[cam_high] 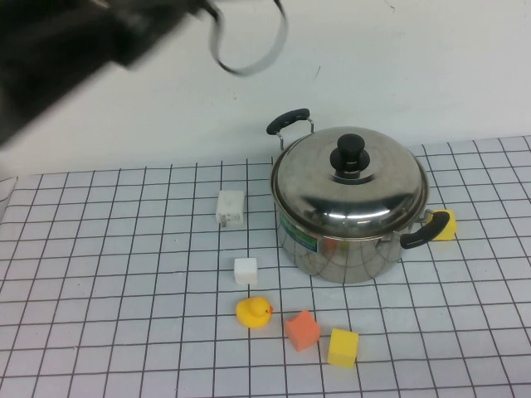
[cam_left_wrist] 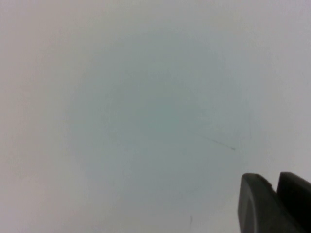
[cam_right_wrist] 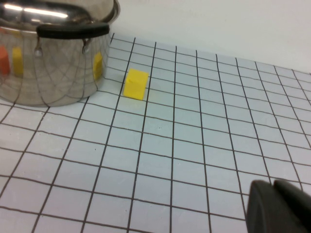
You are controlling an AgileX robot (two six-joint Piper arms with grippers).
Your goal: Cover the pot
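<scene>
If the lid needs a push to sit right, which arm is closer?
Probably the right. Its claw is low over the table, close to the pot and yellow block. The left claw is raised, facing only bare wall.

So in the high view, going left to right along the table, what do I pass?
White adapter → white cube → rubber duck → orange block → yellow block → pot, lid on → yellow cube. Left gripper raised far-left; right gripper parked low right.
</scene>
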